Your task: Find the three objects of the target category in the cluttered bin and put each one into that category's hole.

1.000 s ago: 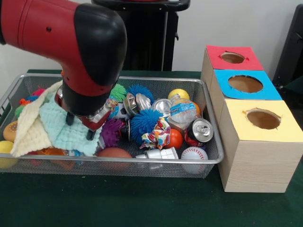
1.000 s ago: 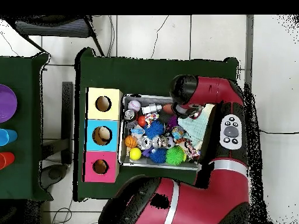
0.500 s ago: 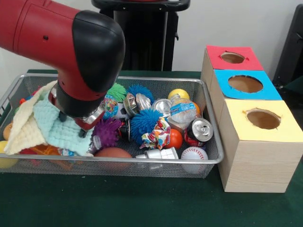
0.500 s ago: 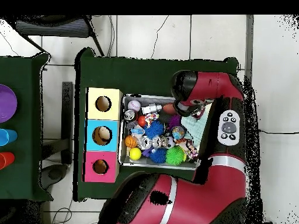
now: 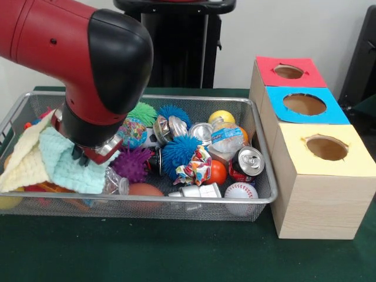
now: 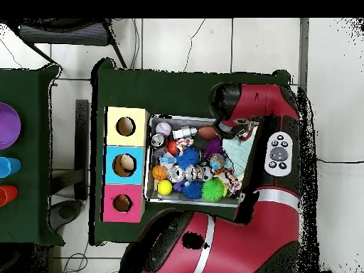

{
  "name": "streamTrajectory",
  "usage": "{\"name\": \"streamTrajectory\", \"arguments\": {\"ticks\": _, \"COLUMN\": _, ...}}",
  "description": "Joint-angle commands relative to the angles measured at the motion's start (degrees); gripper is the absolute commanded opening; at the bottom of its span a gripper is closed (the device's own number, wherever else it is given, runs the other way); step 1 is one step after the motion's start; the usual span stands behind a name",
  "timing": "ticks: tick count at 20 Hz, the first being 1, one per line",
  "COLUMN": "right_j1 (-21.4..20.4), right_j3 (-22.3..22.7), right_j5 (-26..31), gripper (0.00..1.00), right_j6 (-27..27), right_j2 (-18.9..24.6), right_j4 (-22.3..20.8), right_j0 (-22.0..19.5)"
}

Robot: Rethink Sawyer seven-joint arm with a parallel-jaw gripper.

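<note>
The silver wire-mesh bin (image 5: 194, 202) is full of clutter; it also shows in the overhead view (image 6: 151, 160). My gripper (image 5: 82, 157) is down in the bin's left part, under the black wrist, shut on a teal cloth (image 5: 64, 167) that hangs with a cream cloth (image 5: 23, 167) beside it. The cloths cover the bin's left end. An orange thing (image 5: 56, 189) and a pale yellow thing (image 5: 7, 202) peek out under them; I cannot tell what they are. No string-looped toy shows plainly. In the overhead view the arm (image 6: 249, 106) hides only part of the gripper.
Red (image 5: 291, 73), blue (image 5: 305, 106) and yellow (image 5: 326, 150) holed boxes stand right of the bin. The bin holds a blue spiky ball (image 5: 179, 151), purple spiky ball (image 5: 132, 163), green spiky ball (image 5: 143, 113), a can (image 5: 247, 161), a baseball (image 5: 241, 191) and a brown ball (image 5: 144, 191).
My gripper has moved left in the front view, dragging both cloths with it. The purple spiky ball and a patterned ball are now uncovered; the tan thing at the far left is now covered.
</note>
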Motion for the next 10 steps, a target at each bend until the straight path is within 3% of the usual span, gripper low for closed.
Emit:
{"name": "streamTrajectory", "arguments": {"ticks": 1, "right_j1": -0.27, "right_j3": 4.95, "right_j5": 3.34, "gripper": 0.0, "right_j6": -14.22, "right_j2": 1.37, "right_j4": -3.61, "right_j0": 0.91}}
{"name": "streamTrajectory", "arguments": {"ticks": 4, "right_j1": -1.13, "right_j3": 6.36, "right_j5": 0.58, "gripper": 0.0, "right_j6": -8.99, "right_j2": 0.88, "right_j4": -2.62, "right_j0": 1.41}}
{"name": "streamTrajectory", "arguments": {"ticks": 7, "right_j1": -2.29, "right_j3": 8.09, "right_j5": 0.9, "gripper": 0.0, "right_j6": -8.74, "right_j2": 1.22, "right_j4": -1.43, "right_j0": 1.51}}
{"name": "streamTrajectory", "arguments": {"ticks": 10, "right_j1": -8.17, "right_j3": 14.41, "right_j5": 3.22, "gripper": 0.0, "right_j6": -9.6, "right_j2": 1.11, "right_j4": 0.91, "right_j0": 2.02}}
